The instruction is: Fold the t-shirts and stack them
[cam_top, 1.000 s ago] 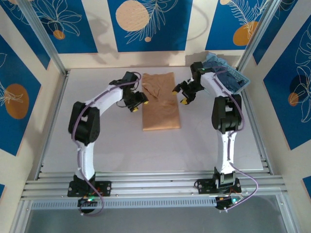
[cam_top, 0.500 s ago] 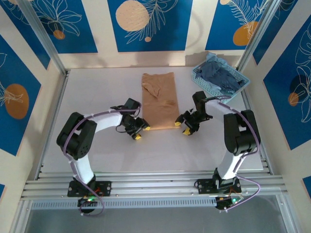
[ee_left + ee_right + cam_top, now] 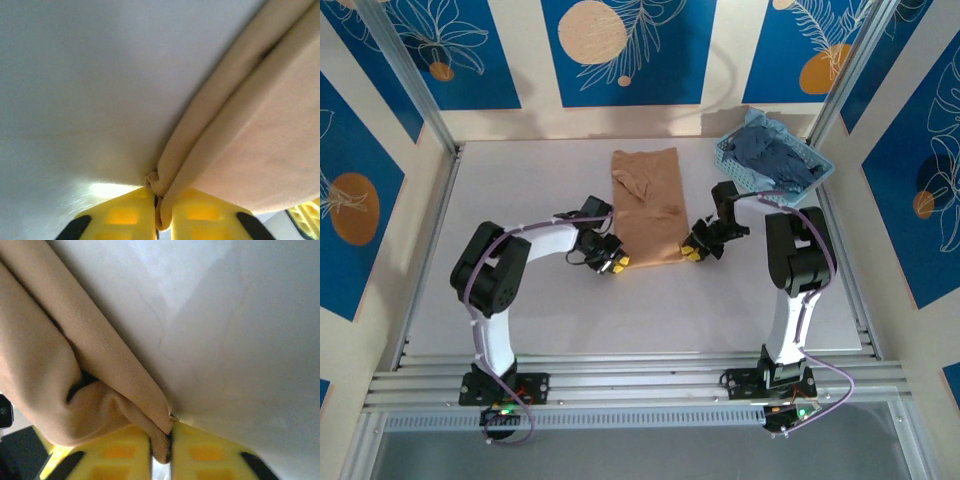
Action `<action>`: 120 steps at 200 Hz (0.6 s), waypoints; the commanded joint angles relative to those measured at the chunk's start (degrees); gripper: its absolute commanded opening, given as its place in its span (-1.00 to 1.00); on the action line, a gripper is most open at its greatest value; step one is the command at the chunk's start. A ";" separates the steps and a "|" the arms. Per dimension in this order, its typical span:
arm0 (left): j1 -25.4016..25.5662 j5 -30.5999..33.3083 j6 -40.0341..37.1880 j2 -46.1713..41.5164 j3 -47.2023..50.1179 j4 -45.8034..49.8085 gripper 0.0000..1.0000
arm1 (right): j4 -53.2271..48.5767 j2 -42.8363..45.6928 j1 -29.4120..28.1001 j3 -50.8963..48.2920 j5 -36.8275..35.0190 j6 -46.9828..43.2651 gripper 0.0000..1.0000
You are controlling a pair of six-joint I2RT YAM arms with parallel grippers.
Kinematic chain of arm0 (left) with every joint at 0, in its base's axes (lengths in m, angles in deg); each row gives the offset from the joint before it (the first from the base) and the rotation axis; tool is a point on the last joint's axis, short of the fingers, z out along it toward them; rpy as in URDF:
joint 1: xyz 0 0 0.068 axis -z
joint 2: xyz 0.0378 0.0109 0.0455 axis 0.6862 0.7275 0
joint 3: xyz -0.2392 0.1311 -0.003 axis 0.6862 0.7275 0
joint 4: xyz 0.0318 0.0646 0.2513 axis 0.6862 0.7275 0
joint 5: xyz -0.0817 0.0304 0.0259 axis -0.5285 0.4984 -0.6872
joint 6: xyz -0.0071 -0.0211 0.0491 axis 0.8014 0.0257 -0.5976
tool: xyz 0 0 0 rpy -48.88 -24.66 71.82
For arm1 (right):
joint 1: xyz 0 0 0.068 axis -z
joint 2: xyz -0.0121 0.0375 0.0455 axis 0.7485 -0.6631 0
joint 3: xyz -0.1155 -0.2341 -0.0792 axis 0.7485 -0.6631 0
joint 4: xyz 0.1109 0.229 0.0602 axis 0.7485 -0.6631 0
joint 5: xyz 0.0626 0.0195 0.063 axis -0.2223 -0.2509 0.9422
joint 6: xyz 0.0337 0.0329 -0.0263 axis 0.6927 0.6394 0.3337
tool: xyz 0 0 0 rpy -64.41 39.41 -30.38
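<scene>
White tabletop (image 3: 520, 170), framed by aluminium rails; walls behind are blue panels with white leaf outlines and orange discs.

Tan-orange t-shirt (image 3: 647, 205) lies mid-table, folded into a long narrow strip running away from the arm bases, with a small wrinkle near its far end. Plain side up.

Left arm: upper link stands over its base, elbow high on the left, forearm reaching right and low across the table. Left gripper (image 3: 617, 263) sits at the strip's near-left corner. From the left wrist camera, the left gripper (image 3: 161, 210) is clamped on the shirt's layered edge (image 3: 235, 130) – a fold of cloth is squeezed between the yellow fingers (image 3: 125, 215).

Right arm: mirror pose, folded tighter, elbow bulky on the right, wrist turned in toward the centre. Right gripper (image 3: 692, 252) is at the near-right corner. Its wrist camera shows the right gripper (image 3: 161, 452) pinched on a bunched fold of the same shirt (image 3: 45, 355).

Slate-blue t-shirt (image 3: 775, 160) – crumpled in a heap inside the light blue lattice basket (image 3: 740, 178), far right corner, well apart from both grippers.
</scene>
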State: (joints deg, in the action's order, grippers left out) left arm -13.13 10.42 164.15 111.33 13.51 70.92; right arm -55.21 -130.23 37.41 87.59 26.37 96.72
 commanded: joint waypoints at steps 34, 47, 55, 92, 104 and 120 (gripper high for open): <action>-0.58 6.13 -5.03 -1.73 -3.03 0.76 -1.00 | -3.54 5.81 -0.45 0.67 -1.23 2.69 -1.00; -0.53 5.75 -6.28 -4.59 -1.37 3.14 -1.00 | -5.44 8.22 -0.80 -0.71 -1.05 3.13 -1.00; -0.36 5.17 -7.03 -6.38 0.12 4.25 -1.00 | -6.55 9.90 -1.07 -1.97 -0.73 3.39 -1.00; 2.39 1.40 -11.91 -15.37 6.15 11.71 -1.00 | -13.10 17.91 -2.79 -8.69 1.07 3.59 -1.00; 3.64 1.22 -13.09 -18.79 7.56 14.83 -1.00 | -15.50 20.86 -3.40 -10.93 2.13 3.46 -1.00; 4.88 -0.29 -13.43 -23.12 8.53 19.03 -1.00 | -19.87 24.57 -4.55 -12.69 3.47 2.67 -1.00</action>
State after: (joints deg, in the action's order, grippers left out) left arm -10.20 12.56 154.09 93.84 20.11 79.73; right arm -65.11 -110.89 34.05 77.69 26.78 99.52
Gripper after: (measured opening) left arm 0.046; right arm 0.065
